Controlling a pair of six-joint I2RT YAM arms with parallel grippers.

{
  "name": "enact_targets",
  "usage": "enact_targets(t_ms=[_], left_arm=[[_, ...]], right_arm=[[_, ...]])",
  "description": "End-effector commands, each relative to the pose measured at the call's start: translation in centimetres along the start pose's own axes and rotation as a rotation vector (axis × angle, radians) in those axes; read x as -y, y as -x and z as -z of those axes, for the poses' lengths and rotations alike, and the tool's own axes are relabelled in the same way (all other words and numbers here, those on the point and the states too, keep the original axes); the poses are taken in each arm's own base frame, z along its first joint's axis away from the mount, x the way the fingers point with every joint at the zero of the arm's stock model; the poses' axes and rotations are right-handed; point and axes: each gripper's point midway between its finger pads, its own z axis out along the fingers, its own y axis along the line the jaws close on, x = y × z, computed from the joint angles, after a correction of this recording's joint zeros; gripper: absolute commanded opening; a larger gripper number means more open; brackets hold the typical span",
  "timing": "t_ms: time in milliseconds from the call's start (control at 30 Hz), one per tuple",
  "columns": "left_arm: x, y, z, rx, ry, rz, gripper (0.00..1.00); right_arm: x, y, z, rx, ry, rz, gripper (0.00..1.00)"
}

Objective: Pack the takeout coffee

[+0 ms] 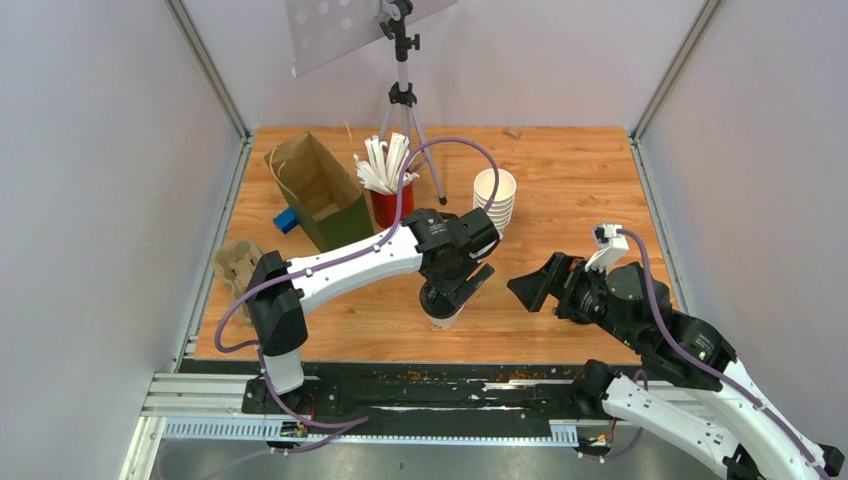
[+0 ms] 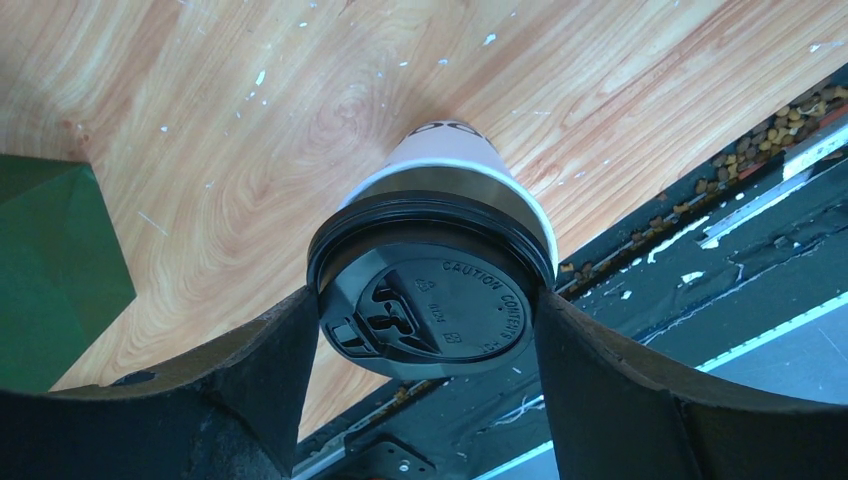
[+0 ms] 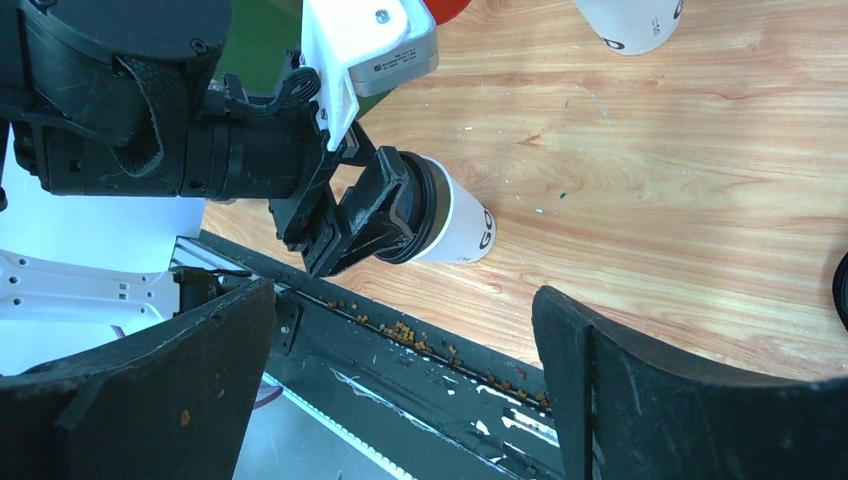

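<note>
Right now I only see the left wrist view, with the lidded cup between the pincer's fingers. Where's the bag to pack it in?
Observer: The paper bag stands open at the table's far left, beyond the left arm.
Operator: Where's the other arm?
Observer: The right pincer hovers open and empty to the right of the coffee cup, pointing toward it.
Operator: Anything standing close to the bag?
Observer: A red cup of straws stands just to the bag's right.
</note>
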Motion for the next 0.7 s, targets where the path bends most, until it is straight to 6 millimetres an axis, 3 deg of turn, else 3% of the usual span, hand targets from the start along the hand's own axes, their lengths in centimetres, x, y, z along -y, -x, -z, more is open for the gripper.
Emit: enact_targets(t_ms=[0,467,667], left_arm=[[0.7,1.5,0.9,0.044,-0.018,0.007,0.81],[0.9,1.8,1.2,0.054,-0.032,0.005,0.92],[0.3,3.2,3.4,0.145,-0.011,0.029,0.95]], right_arm=[[-0.1,0.2,0.0,0.021,0.014,0.014,1.00],[-0.7,-0.5,-0.3,-0.009,0.055,0.022,1.00],[-1.2,-0.9,-0.3,-0.031,0.084,0.026,1.00]])
